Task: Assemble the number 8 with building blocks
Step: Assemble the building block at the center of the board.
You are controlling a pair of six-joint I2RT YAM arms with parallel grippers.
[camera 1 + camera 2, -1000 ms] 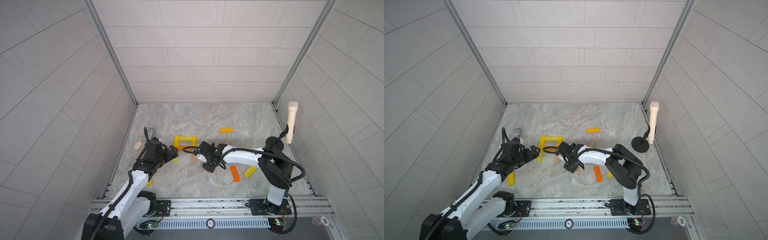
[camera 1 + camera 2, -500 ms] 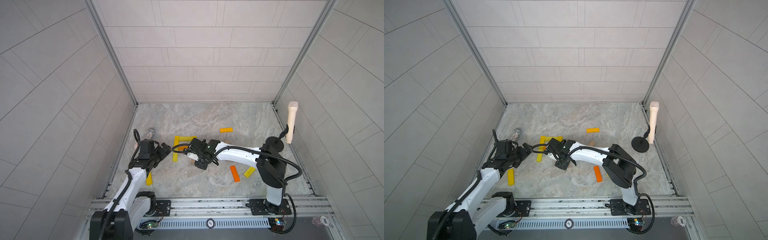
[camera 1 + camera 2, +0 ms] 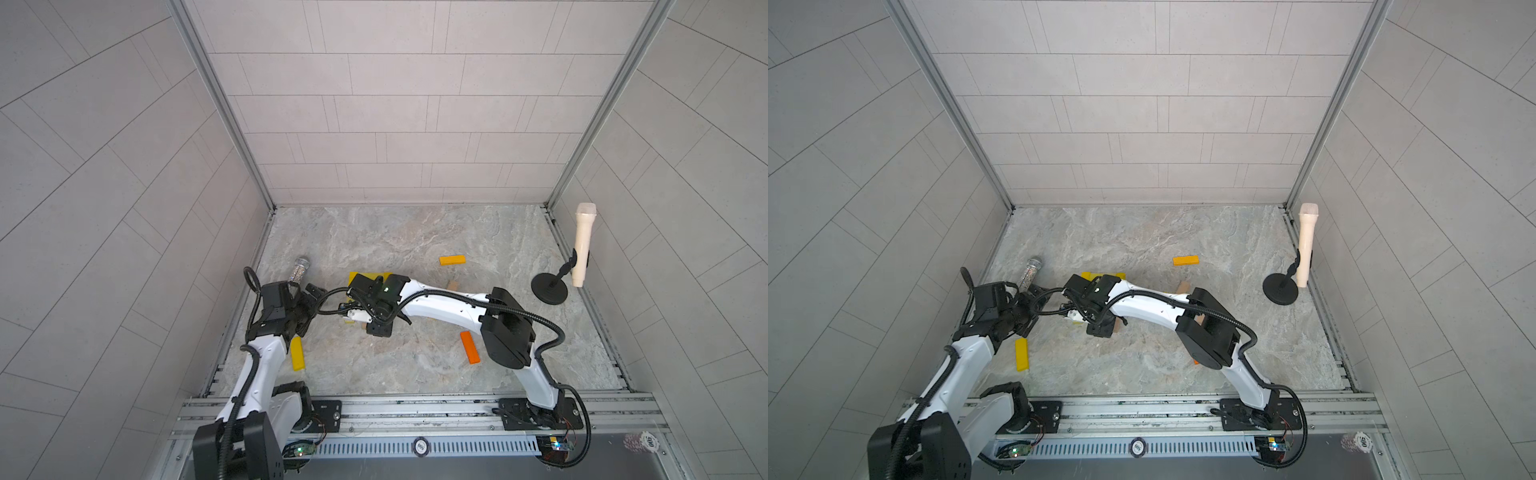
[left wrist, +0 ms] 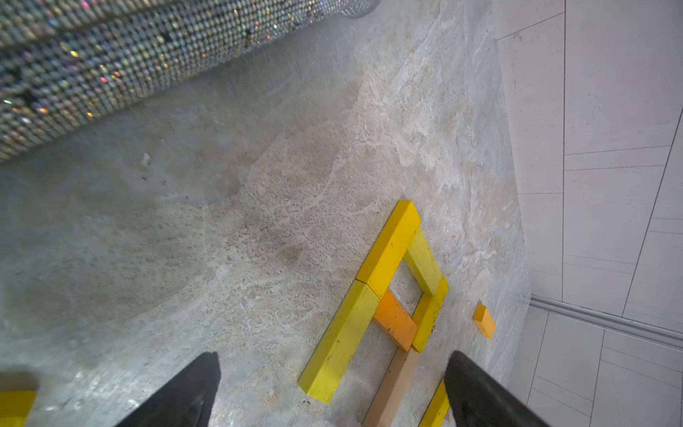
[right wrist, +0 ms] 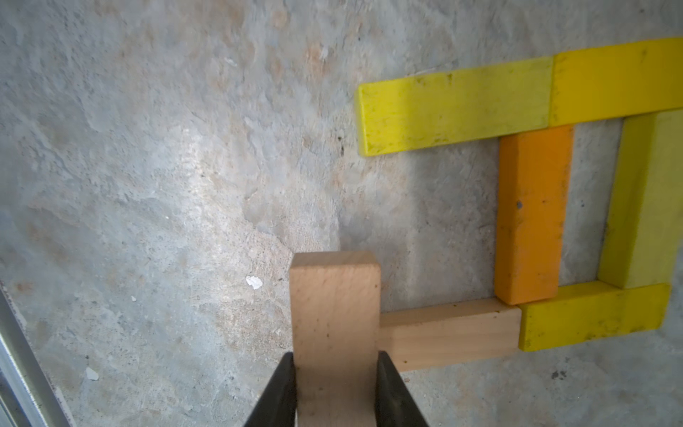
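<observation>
The right hand (image 5: pixel 334 369) is pinching a tan block (image 5: pixel 334 307), its free end jutting ahead of the fingers over the laid tan bar (image 5: pixel 449 334). The left hand (image 4: pixel 332 366) is hanging wide open, empty. Lowering crooked risks shoving that bar askew.

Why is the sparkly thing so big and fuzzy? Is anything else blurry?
In the left wrist view the glittery microphone lies right by the lens, so it looks huge and soft. In the right wrist view the tan block nearest the lens is a little soft, and the stone floor has a pale shiny patch.
</observation>
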